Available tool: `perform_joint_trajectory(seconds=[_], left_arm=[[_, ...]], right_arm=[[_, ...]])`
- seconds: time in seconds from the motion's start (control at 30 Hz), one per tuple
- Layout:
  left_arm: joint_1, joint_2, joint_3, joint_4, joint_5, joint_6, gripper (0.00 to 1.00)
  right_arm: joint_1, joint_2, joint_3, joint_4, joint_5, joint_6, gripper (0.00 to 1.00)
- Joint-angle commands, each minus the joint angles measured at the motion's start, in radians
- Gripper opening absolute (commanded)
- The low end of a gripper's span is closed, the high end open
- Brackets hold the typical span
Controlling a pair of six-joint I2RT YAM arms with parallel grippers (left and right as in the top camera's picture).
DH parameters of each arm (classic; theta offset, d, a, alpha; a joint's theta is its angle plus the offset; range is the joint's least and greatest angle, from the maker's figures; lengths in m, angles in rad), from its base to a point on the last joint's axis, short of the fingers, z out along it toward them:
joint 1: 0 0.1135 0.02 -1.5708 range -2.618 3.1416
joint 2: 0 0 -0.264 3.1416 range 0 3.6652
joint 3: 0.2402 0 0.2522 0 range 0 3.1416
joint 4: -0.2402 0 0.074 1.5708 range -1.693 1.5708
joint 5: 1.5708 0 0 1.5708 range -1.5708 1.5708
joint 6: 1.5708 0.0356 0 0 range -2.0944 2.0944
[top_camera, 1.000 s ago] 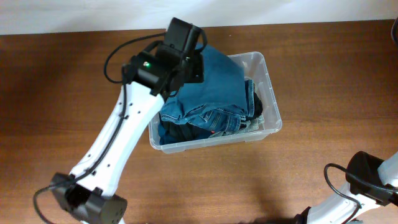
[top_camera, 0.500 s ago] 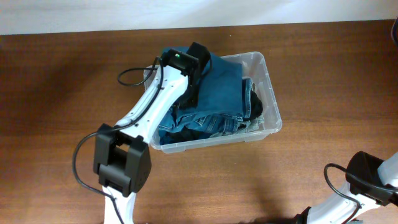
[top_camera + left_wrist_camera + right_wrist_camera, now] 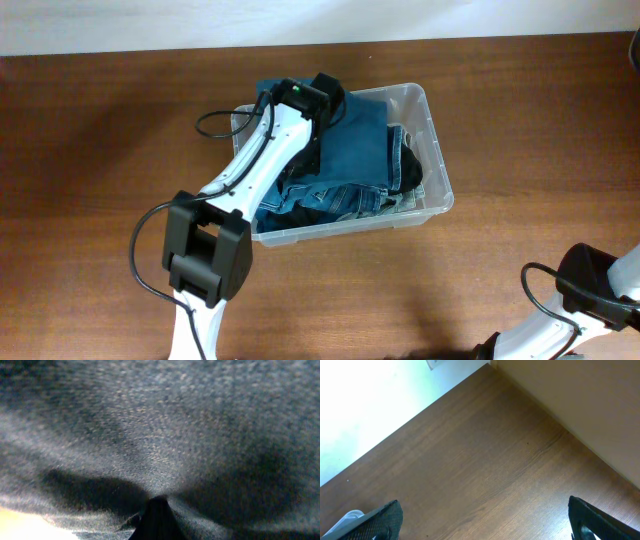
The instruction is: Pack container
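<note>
While jeans [image 3: 365, 140] fill the container [image 3: 425, 102], left gripper [image 3: 157, 516] is closed tight, pressing into them | right gripper [image 3: 487, 521] spread wide, well apart from it

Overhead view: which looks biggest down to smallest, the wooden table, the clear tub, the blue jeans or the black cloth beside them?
Largest to smallest:
1. the table
2. the container
3. the blue jeans, partly hidden under the left arm
4. the black cloth, only a sliver by the container's right wall
</note>
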Motion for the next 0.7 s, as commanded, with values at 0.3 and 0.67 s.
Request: perform_joint_trajectory(seconds=[0.3,0.67], left_arm=[[-0.02,-0.405,0.09,0.242,-0.121,-0.023,0.0],[-0.006,-0.155,0.066,0.349,-0.134,-0.023,0.0]], right_arm=[[-0.003,-0.011,-0.002,-0.006,0.005,-0.001,0.98],[-0.003,-0.011,-0.002,-0.006,0.005,-0.001,0.98]])
